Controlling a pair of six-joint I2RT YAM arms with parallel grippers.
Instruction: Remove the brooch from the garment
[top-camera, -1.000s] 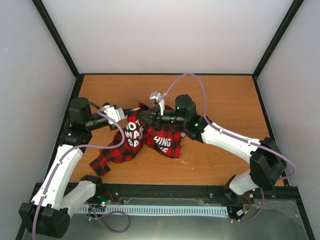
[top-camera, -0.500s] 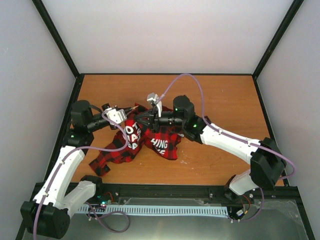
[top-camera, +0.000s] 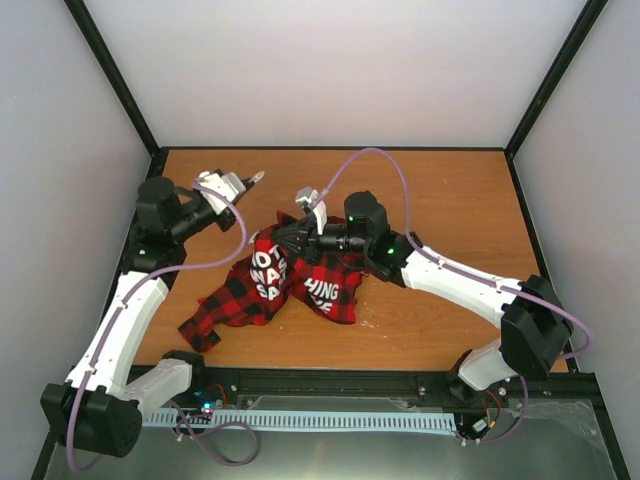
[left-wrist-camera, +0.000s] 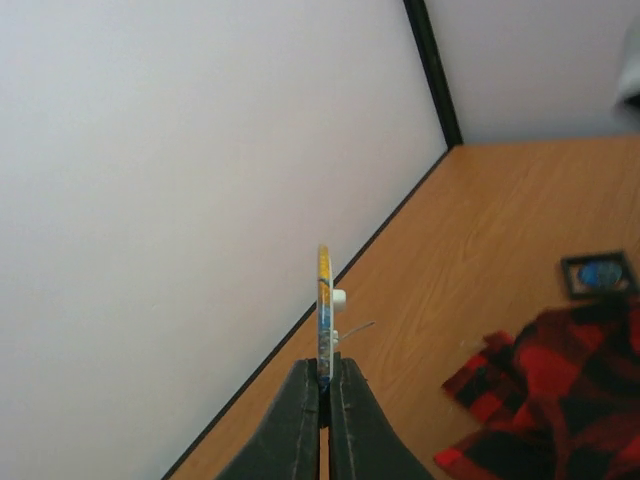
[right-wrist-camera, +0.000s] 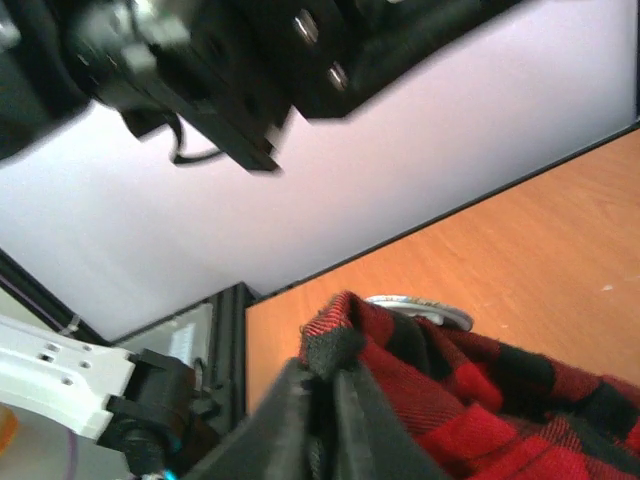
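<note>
The garment (top-camera: 262, 287), a red-and-black checked shirt with white letters, lies crumpled on the wooden table. My left gripper (top-camera: 252, 180) is raised to the left of and behind it, clear of the cloth. In the left wrist view this gripper (left-wrist-camera: 323, 365) is shut on the brooch (left-wrist-camera: 324, 300), a thin yellow-and-blue disc seen edge-on, with a white clasp and a bare pin on its right side. The shirt's edge (left-wrist-camera: 560, 390) lies below it to the right. My right gripper (top-camera: 288, 236) is shut on a raised fold of the shirt (right-wrist-camera: 450, 400), the fingertips (right-wrist-camera: 305, 380) pinching a dark hem.
A small dark square with a blue centre (left-wrist-camera: 600, 272) lies on the table by the shirt. A pale round disc (right-wrist-camera: 420, 308) shows just behind the pinched fold. A black frame rail (top-camera: 150, 190) and white walls bound the table. Purple cables loop over both arms.
My left gripper has lifted away from the shirt, up and to the back left, with the brooch in it. My right gripper has kept its hold on the fold.
</note>
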